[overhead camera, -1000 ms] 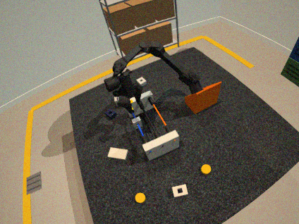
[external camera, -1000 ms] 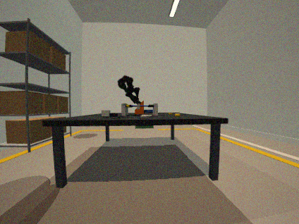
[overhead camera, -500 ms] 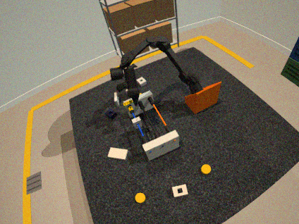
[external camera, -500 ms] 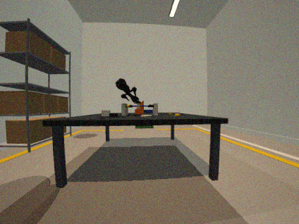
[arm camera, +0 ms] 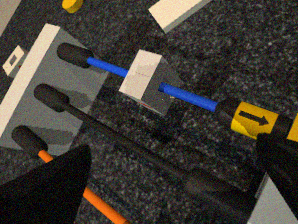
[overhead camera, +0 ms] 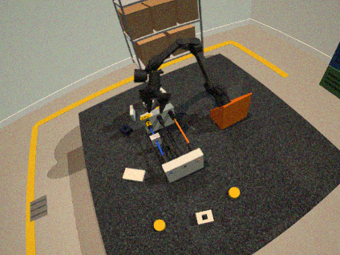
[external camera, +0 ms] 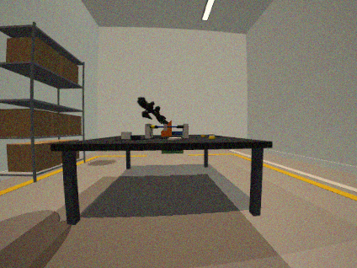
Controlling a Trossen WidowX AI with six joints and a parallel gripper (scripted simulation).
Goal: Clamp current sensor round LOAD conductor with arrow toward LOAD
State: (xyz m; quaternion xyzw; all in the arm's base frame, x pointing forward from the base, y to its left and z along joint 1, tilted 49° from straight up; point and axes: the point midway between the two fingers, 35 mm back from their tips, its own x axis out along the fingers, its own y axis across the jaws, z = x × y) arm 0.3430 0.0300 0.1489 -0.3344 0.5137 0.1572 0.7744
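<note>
The current sensor (overhead camera: 155, 138) (arm camera: 142, 77), a pale grey block, sits around the blue conductor (overhead camera: 161, 151) (arm camera: 192, 96) between the two end blocks. No gap shows in its visible faces; its latch and arrow cannot be made out. A yellow sleeve with a black arrow (arm camera: 250, 119) is on the blue conductor near the rear block (overhead camera: 164, 117). A yellow label (overhead camera: 145, 116) stands by that block; its lettering is not readable. My gripper (overhead camera: 155, 105) (arm camera: 173, 147) is open and empty, above the rear block and clear of the sensor.
A black conductor (arm camera: 115, 127) and an orange one (overhead camera: 181, 130) (arm camera: 105, 205) run beside the blue one to the front block (overhead camera: 184, 164) (arm camera: 28, 70). An orange angled panel (overhead camera: 236, 112) stands right. A white slab (overhead camera: 134, 174), yellow discs (overhead camera: 234, 192) (overhead camera: 159, 225) and a dark block (overhead camera: 126, 129) lie around.
</note>
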